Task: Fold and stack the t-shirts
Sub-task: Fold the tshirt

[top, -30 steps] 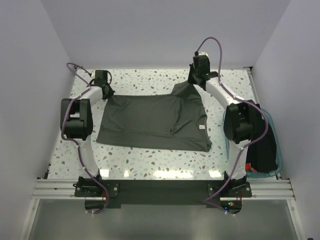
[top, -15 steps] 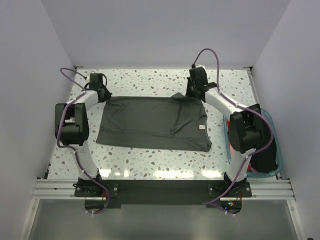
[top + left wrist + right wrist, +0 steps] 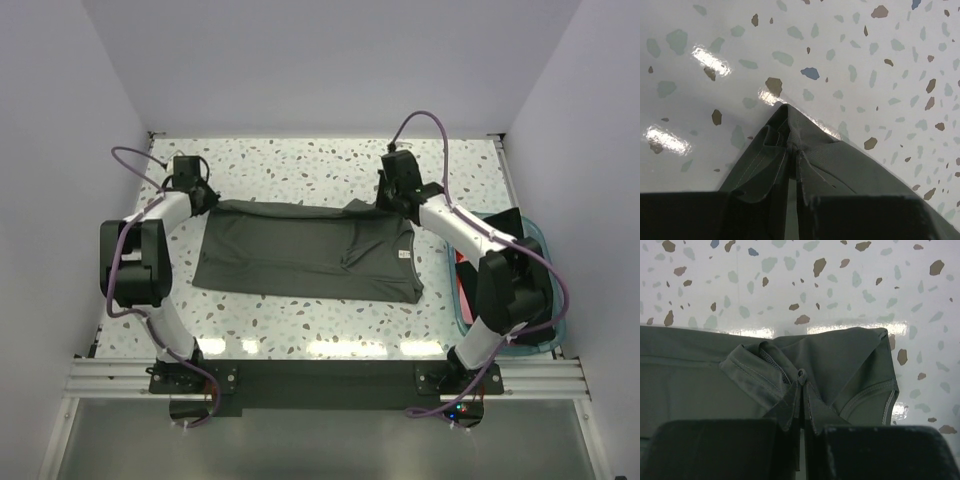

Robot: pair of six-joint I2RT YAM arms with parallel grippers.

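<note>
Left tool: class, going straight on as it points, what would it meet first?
The left tool pinches the shirt; past that, probably the speckled table, though depth is unclear.

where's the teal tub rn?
Top view: the teal tub sits at the table's right edge, just right of the grey-green t-shirt, largely hidden under the right arm.

I'm looking into a lab test cell: plain white walls (image 3: 330,60) box in the speckled table (image 3: 300,160), and a metal rail (image 3: 110,378) runs along its near edge.
</note>
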